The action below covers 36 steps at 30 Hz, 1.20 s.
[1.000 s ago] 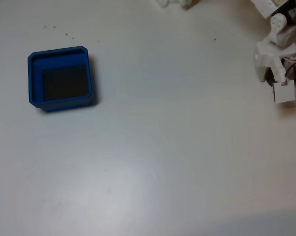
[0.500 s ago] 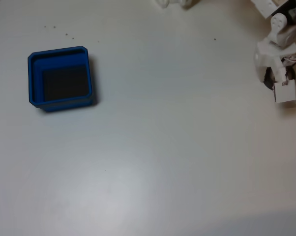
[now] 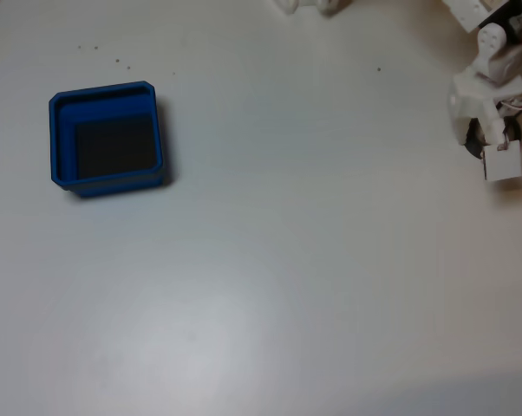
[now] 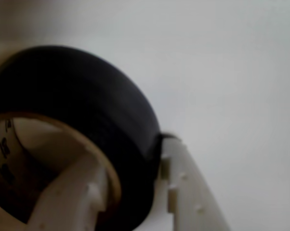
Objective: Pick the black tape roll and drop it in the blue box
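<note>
The black tape roll (image 4: pixel 87 101) lies close under the wrist camera, its tan inner core facing left. My white gripper (image 4: pixel 135 192) is shut on the roll's wall, with one finger (image 4: pixel 72 192) inside the core and the other finger (image 4: pixel 188 187) outside. In the fixed view the gripper (image 3: pixel 485 146) stands at the far right of the table, and only dark slivers of the tape roll (image 3: pixel 474 141) show beneath it. The blue box (image 3: pixel 60 139), with its dark floor, sits far off at the left of that view.
The pale table (image 3: pixel 270 260) stretches open between the gripper and the box. The white arm (image 3: pixel 491 52) enters from the top right corner. White parts (image 3: pixel 309 5) sit at the top edge, and a few small dark specks dot the table.
The gripper has settled slightly over the tape roll, and less of the dark ring shows beside it. The blue box has not moved.
</note>
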Each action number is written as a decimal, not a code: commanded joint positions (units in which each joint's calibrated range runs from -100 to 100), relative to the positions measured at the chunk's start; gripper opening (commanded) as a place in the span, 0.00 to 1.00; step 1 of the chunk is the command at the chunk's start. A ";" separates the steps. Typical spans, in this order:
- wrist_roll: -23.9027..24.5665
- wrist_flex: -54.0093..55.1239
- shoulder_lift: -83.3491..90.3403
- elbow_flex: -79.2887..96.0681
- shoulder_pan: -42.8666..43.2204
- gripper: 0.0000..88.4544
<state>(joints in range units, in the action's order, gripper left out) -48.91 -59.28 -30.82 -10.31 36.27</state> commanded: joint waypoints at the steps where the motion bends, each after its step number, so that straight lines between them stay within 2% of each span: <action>1: -0.45 -0.21 4.82 -1.82 -0.75 0.01; 9: -0.45 -3.68 15.02 -2.53 -3.49 0.01; 14: -0.54 -8.30 18.28 -4.42 -9.25 0.01; 19: -0.89 -12.75 18.70 -6.94 -19.12 0.01; 28: -8.25 -14.07 18.61 -10.80 -39.84 0.01; 36: -9.82 -13.99 18.36 -14.12 -58.89 0.02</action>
<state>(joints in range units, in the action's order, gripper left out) -58.35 -72.91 -16.93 -20.09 -16.67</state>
